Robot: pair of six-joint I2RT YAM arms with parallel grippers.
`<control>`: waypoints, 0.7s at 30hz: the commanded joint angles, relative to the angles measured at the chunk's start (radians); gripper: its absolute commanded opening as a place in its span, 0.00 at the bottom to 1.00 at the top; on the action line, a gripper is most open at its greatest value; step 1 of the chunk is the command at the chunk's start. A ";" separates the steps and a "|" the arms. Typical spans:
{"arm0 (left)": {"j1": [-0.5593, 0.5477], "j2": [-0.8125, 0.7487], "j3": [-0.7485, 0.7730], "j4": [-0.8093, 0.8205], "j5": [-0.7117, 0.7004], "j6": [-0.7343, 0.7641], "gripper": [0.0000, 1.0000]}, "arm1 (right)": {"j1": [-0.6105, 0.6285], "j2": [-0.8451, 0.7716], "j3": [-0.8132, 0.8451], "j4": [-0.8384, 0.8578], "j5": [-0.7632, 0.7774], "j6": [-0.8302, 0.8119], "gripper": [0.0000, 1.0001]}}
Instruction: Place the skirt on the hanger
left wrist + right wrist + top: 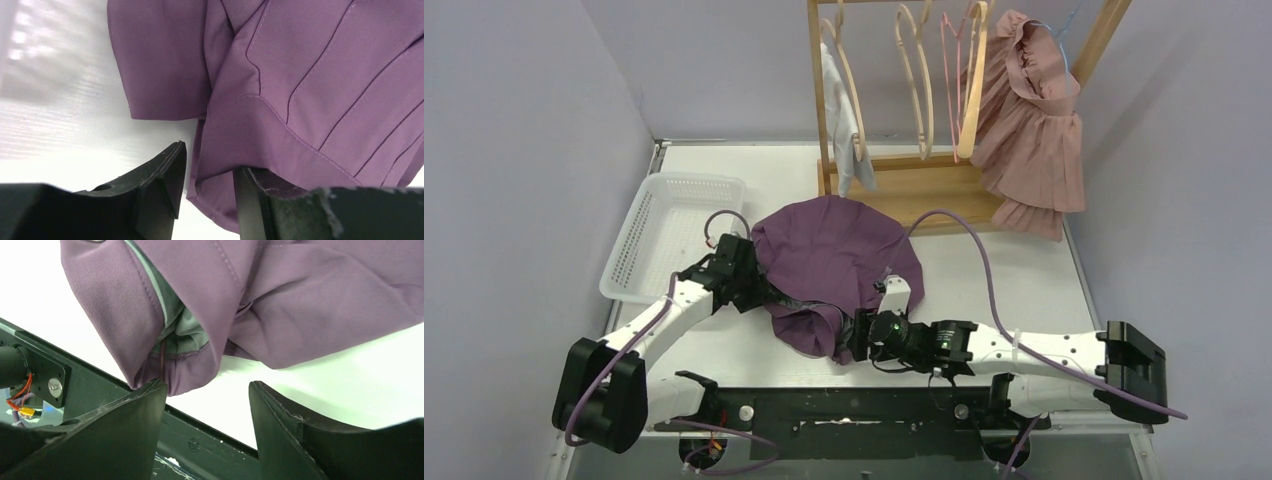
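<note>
skirt lies bunched on the table, well apart from the hanger. left gripper is partly open over its hem and right gripper gapes beside the waistband; neither holds. seat the waistband deep before closing.

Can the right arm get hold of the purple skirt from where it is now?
Probably yes. The right gripper is open, and the skirt's bunched edge lies right at its fingertips on the table, with nothing between them.

Bright, even overhead light here, shadows soft. The table glares blown-out white ahead-left of the left gripper.
</note>
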 commanded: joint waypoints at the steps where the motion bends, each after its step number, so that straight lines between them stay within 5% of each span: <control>1: 0.005 0.027 0.022 0.091 0.006 -0.002 0.37 | 0.005 -0.085 -0.049 0.015 0.101 0.038 0.64; 15: 0.005 0.017 0.036 0.112 0.017 -0.010 0.11 | -0.006 0.123 -0.095 0.364 -0.056 -0.004 0.59; 18: 0.005 0.011 0.053 0.094 -0.001 0.001 0.03 | -0.010 0.162 -0.072 0.331 -0.027 0.033 0.50; 21: 0.009 -0.008 0.090 0.057 -0.022 0.023 0.00 | -0.014 0.162 -0.068 0.280 0.008 0.088 0.20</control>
